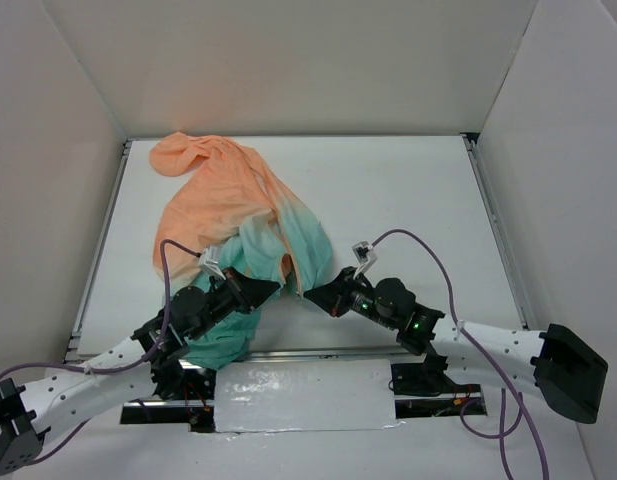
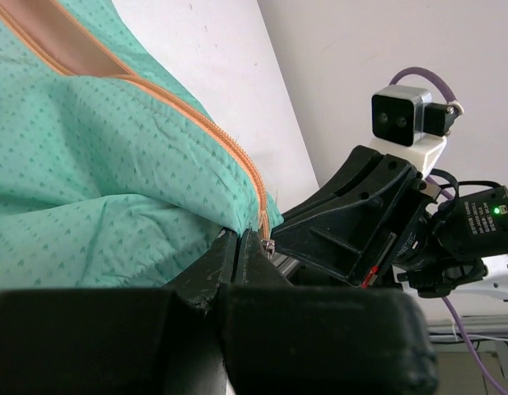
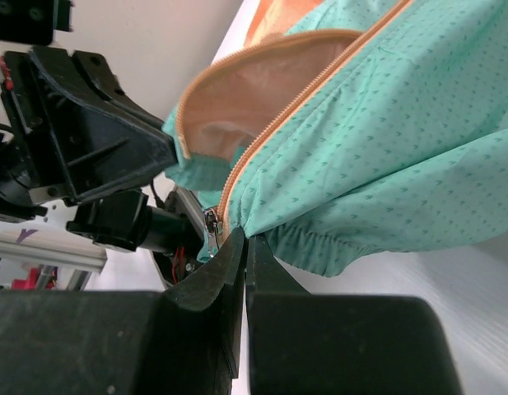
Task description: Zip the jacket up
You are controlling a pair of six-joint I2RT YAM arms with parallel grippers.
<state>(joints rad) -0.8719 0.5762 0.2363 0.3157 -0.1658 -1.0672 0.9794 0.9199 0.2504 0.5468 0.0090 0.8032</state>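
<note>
With left gripper pinched on the teal hem of the jacket and right gripper clamped on the hem opposite, zipper gaping beyond both fingertips: probably mating its bottom ends, next needing the slider drawn away upward.

The left tool pinches the teal hem of the jacket beside its orange zipper.

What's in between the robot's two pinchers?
The teal bottom edge of the jacket, where its orange zipper starts, unzipped. The left gripper and right gripper each pinch it from their side. The top view shows this.
</note>
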